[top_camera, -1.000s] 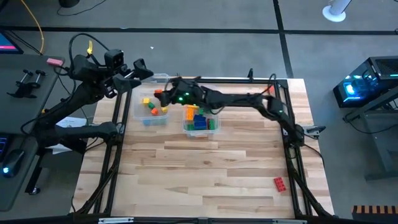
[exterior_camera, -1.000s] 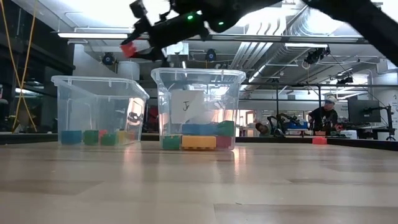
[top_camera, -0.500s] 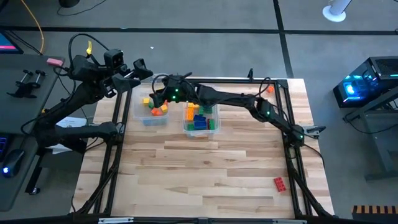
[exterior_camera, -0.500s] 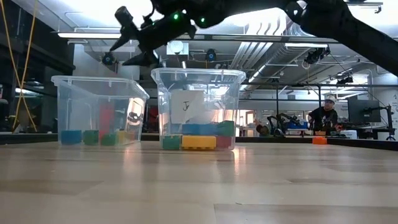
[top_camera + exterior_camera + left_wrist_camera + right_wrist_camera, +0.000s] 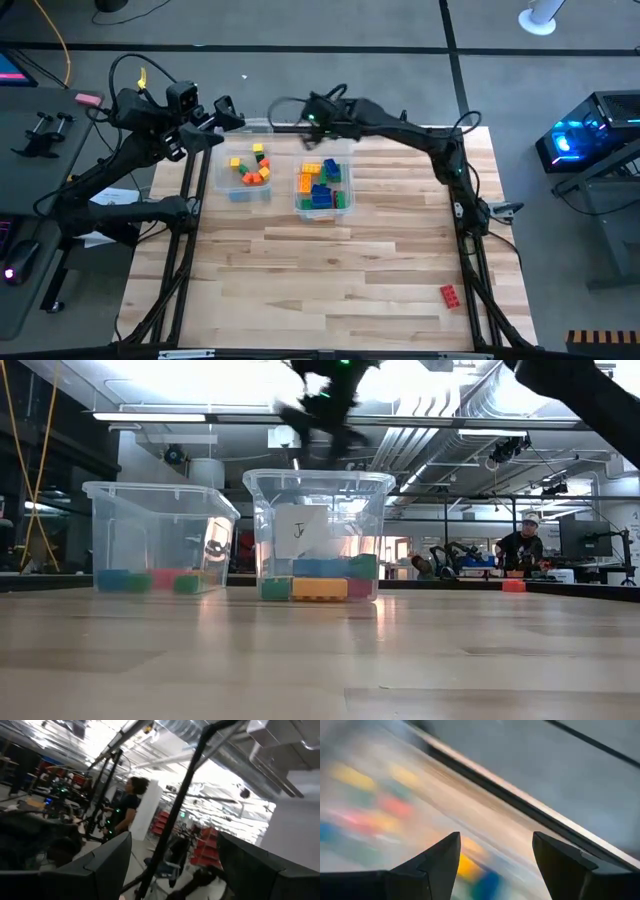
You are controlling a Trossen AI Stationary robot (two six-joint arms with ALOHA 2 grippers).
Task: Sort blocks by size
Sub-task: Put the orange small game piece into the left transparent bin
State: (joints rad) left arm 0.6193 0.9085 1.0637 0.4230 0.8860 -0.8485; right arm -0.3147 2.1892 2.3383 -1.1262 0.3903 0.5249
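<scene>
Two clear bins stand at the table's far side. The left bin (image 5: 247,172) holds short red, orange, yellow and green blocks (image 5: 150,580). The right bin (image 5: 322,188) holds longer blue, green, yellow and orange blocks (image 5: 320,588). One red block (image 5: 450,294) lies flat on the table near the right front. My right gripper (image 5: 312,126) is open and empty, high over the right bin's far side (image 5: 325,420); its own view (image 5: 495,855) is blurred. My left gripper (image 5: 228,112) is open and empty, raised beyond the table's far left corner (image 5: 175,865).
The dark metal frame (image 5: 190,190) runs along the table's edges. Bare wood (image 5: 320,280) lies between the bins and the front edge. A person (image 5: 522,545) shows in the room far behind the table.
My right gripper held a red block above the left bin and opened. The block fell into that bin and now lies among the blocks there. The gripper then swung fast toward the table's right and far edge, and now stands over the right bin.
</scene>
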